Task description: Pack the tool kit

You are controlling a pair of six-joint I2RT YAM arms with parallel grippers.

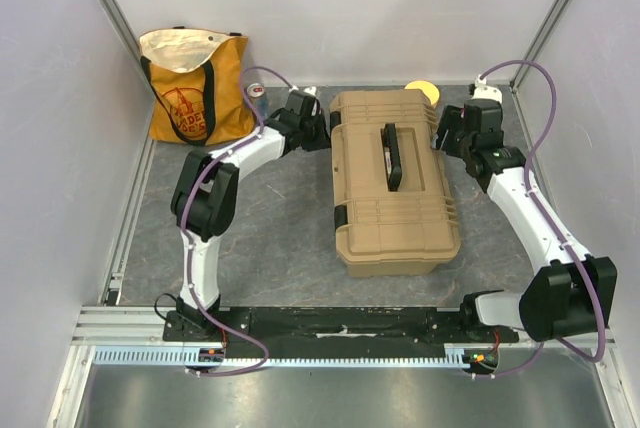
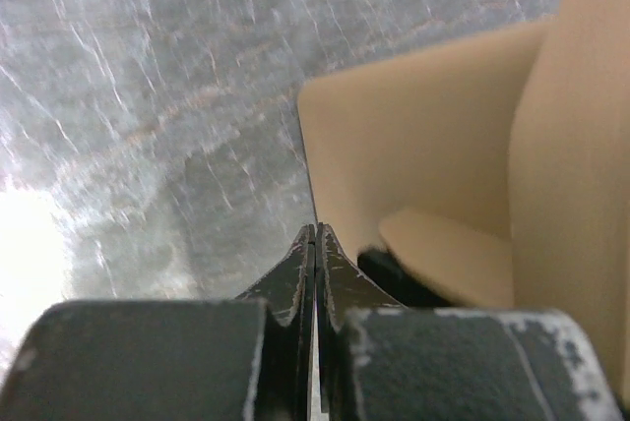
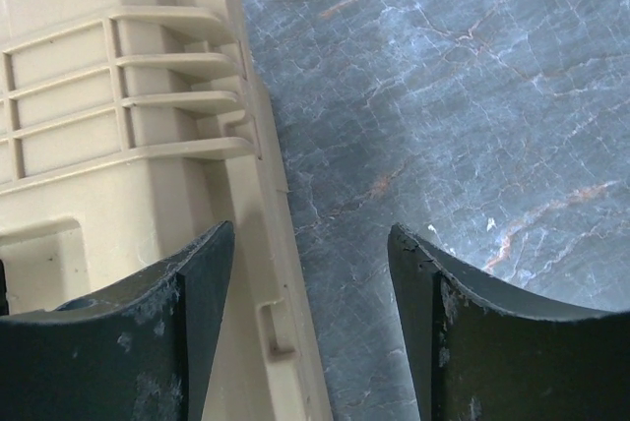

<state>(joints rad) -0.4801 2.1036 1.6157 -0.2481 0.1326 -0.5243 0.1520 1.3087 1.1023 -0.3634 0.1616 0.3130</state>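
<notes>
Left of toolbox (image 1: pixel 395 223), left hand (image 2: pixel 315 232) pressed together; right hand (image 3: pixel 311 234) spread over toolbox rim.

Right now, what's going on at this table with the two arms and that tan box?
The tan toolbox sits on the table with its lid down and its handle standing up on top. Both arms reach toward its far end, one on each side. The left tool is shut on nothing, close beside the box's left side. The right tool is open over the box's right edge, one finger above the box and the other above the table. An orange tote bag stands in the far left corner.
</notes>
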